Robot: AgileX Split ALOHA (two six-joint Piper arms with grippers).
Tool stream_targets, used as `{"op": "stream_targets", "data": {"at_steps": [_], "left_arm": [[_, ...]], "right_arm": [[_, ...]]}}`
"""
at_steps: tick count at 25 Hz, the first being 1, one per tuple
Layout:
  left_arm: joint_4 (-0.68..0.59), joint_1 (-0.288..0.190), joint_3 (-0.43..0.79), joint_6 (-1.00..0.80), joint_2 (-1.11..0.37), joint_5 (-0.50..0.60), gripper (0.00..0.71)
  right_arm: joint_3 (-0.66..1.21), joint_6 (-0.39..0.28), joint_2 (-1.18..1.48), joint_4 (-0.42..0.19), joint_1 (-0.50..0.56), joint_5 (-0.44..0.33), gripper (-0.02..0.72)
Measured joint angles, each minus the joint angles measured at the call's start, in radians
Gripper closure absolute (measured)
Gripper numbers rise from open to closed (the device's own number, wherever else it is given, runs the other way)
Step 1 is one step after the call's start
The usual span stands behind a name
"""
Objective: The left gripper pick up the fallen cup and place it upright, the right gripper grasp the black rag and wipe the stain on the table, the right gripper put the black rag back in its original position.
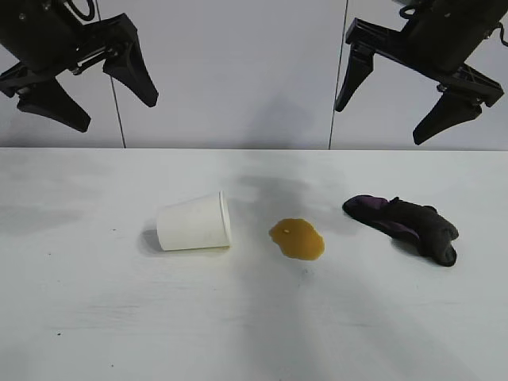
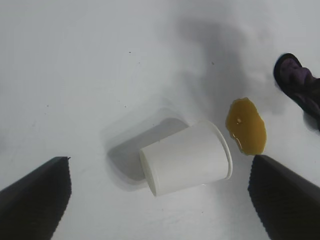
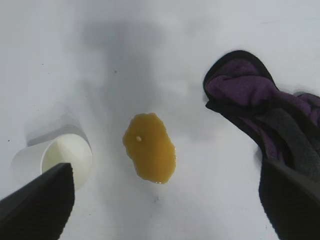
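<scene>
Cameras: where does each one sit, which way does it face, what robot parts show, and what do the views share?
Exterior: off the rig, facing both arms across the table; left gripper and right gripper hang open above it.
Left wrist: looks down at the fallen cup; its own fingertips frame it.
Right wrist: looks down at the stain and rag; own fingertips show.
Shared: all three show cup, stain, rag.

Front exterior, 2 downward wrist views, shared stain (image 1: pixel 297 239)

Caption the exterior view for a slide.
Both open tools hang above the table: cup on its side, stain, rag.
</scene>
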State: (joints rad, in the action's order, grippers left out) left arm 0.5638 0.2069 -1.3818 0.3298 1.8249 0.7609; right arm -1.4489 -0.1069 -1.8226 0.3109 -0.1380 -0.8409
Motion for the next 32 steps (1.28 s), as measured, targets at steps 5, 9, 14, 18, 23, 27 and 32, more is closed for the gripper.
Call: {"op": "stream_targets", "data": {"at_steps": [5, 9, 14, 18, 23, 27, 32], "left_arm": [[-0.028, 0.016, -0.014, 0.431, 0.000, 0.183, 0.016], [-0.039, 0.097, -0.015, 0.723, 0.000, 0.227, 0.016], [-0.138, 0.214, -0.016, 0.773, 0.006, 0.068, 0.016], [-0.173, 0.250, -0.017, 0.761, 0.040, -0.006, 0.016], [-0.188, 0.253, -0.017, 0.755, 0.109, -0.013, 0.016], [-0.196, 0.253, -0.018, 0.755, 0.141, -0.042, 0.016], [-0.195, 0.253, -0.027, 0.755, 0.174, -0.074, 0.016]], "right_arm": [[0.000, 0.009, 0.000, 0.000, 0.000, 0.000, 0.009], [0.000, 0.033, 0.000, 0.000, 0.000, 0.001, 0.009], [0.000, 0.047, 0.000, 0.000, 0.000, 0.001, 0.009], [0.000, 0.056, 0.000, 0.000, 0.000, 0.001, 0.009], [0.000, 0.065, 0.000, 0.000, 0.000, 0.001, 0.009], [0.000, 0.067, 0.000, 0.000, 0.000, 0.002, 0.009], [0.000, 0.067, 0.000, 0.000, 0.000, 0.002, 0.009]]}}
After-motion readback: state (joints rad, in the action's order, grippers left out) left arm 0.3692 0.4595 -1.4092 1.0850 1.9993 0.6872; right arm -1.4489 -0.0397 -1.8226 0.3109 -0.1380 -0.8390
